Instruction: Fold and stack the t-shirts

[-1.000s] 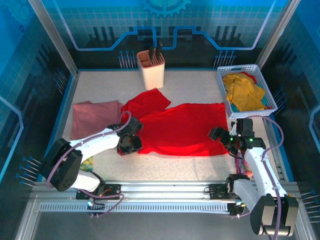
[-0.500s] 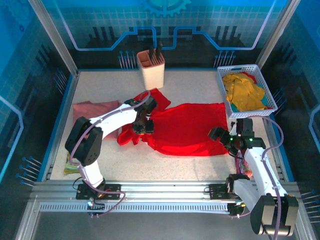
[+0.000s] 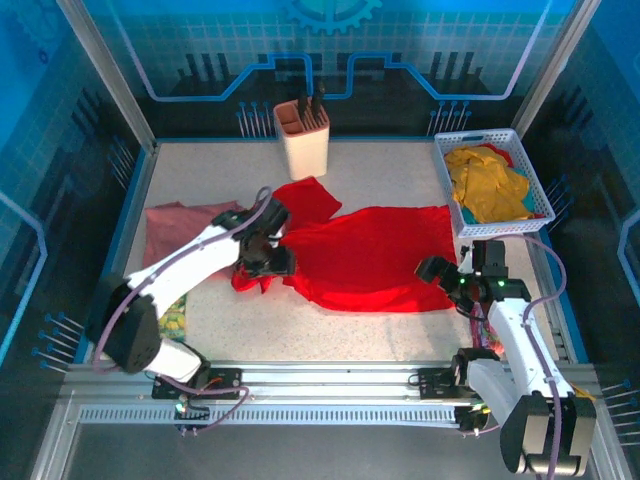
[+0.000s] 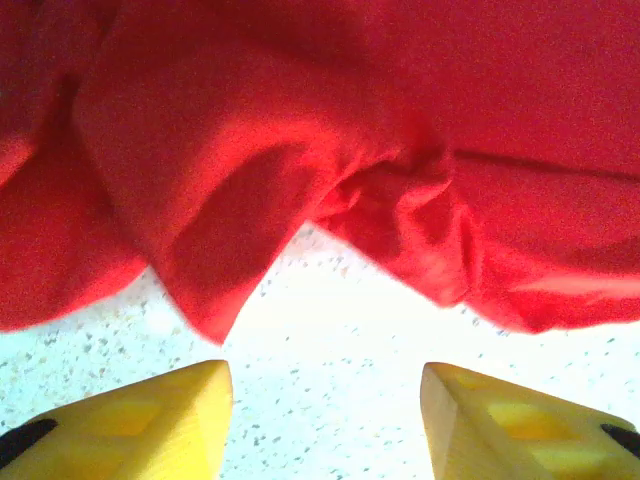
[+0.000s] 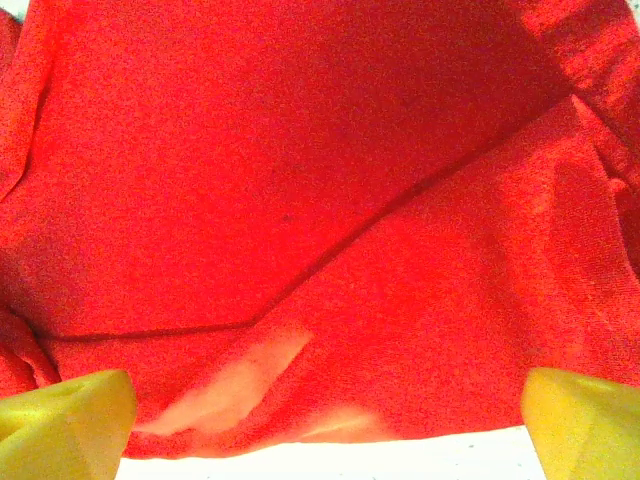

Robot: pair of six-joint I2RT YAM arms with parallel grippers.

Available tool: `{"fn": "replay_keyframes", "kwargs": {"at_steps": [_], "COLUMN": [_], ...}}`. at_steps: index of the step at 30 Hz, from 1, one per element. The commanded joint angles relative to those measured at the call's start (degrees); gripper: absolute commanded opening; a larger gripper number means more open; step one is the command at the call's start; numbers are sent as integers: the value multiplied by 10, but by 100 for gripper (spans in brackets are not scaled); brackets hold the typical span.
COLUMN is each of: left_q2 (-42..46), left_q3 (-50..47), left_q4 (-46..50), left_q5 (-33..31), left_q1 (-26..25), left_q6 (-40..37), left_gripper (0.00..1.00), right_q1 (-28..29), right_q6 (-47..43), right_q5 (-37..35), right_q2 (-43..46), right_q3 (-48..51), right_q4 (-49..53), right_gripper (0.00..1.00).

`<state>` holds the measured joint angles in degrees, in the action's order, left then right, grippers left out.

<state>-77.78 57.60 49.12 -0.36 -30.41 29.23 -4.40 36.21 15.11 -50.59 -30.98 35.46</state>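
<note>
A bright red t-shirt [image 3: 375, 255] lies spread across the middle of the table, with its left side bunched into folds [image 4: 400, 200]. My left gripper [image 3: 262, 262] hovers over that bunched left edge. It is open [image 4: 325, 420], its yellow fingertips [image 4: 150, 420] over bare speckled table just short of the cloth. At the shirt's right hem my right gripper [image 3: 440, 272] is open wide [image 5: 325, 425], with the red hem [image 5: 330, 400] lying between its fingertips. A folded dusty pink t-shirt [image 3: 180, 232] rests at the left. Yellow, teal and red t-shirts [image 3: 487, 185] fill the basket.
A white basket [image 3: 447, 175] stands at the back right. A beige holder with dark utensils [image 3: 302, 140] sits at the back centre. A colourful packet [image 3: 172, 325] lies near the left arm's base. Metal rails [image 3: 320, 385] run along the front edge.
My left gripper swung from the shirt's near-left hem up to the left sleeve area, then drew back slightly left. The shirt's left side now lies bunched inward. The right arm has hardly moved.
</note>
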Motion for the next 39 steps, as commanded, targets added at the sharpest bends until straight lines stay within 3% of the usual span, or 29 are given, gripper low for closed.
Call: {"fn": "replay_keyframes", "kwargs": {"at_steps": [1,7,13,20,30,39], "left_q2": [57,156,157,146,123,80], "left_q3": [-80,-211,-248,-260,-267,-259], "left_q4": [-13,-115,-198,-255,-256,-279], "left_q5": [-13,-90,-158,-166,-162,-183], "left_q1": [-1,-11,-31,-50,-62,-63], "left_q6": [43,97,80,52,44,46], "left_gripper": [51,49,46,43,47,36], "right_q1": [9,10,10,10,10,11], "right_q6": [5,3,-2,2,2,4], "right_q5": [16,16,17,19,23,28], "right_q2": [-8,-15,-13,-10,-20,-22], "right_q3": [-7,-8,-11,-10,-14,-14], "right_q4": [-11,-19,-12,-12,-16,-18], "right_gripper": [99,99,99,99,99,99]}}
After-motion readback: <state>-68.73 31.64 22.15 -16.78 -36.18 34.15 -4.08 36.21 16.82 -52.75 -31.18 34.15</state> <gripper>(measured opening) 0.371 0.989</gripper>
